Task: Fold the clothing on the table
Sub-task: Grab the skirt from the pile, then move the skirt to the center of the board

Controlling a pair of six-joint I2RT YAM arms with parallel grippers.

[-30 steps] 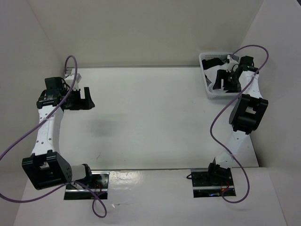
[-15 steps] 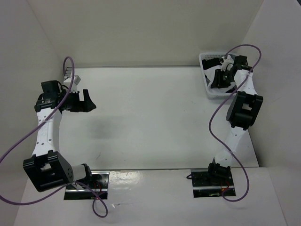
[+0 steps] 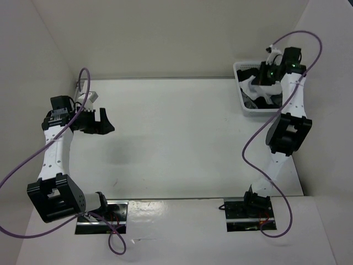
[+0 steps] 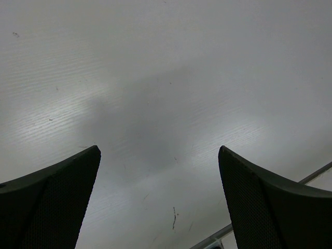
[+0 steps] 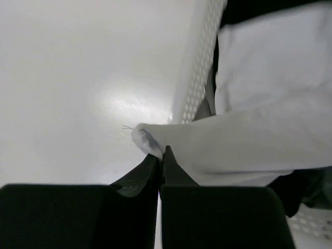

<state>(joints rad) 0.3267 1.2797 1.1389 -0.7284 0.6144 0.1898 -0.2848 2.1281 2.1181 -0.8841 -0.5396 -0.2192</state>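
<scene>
Clothing [image 5: 249,145], upper right and partly in the basket [image 5: 199,72], is pinched at its edge by the right claw [image 5: 161,155], presumably for transfer to the tabletop [image 3: 182,127]. The left claw [image 3: 102,119] is held spread, empty, at mid-left.

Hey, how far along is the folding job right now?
Done: nothing is folded yet. In hand: the right gripper is shut on an edge of the clothing, at the basket. Remaining: lay it on the table and fold it; the left gripper hovers open.

2 robot arms [image 3: 55,157], 2 purple cables [image 3: 246,150], 1 white table [image 3: 176,138], 1 slatted basket [image 5: 202,57], 1 white garment [image 5: 249,140]
</scene>
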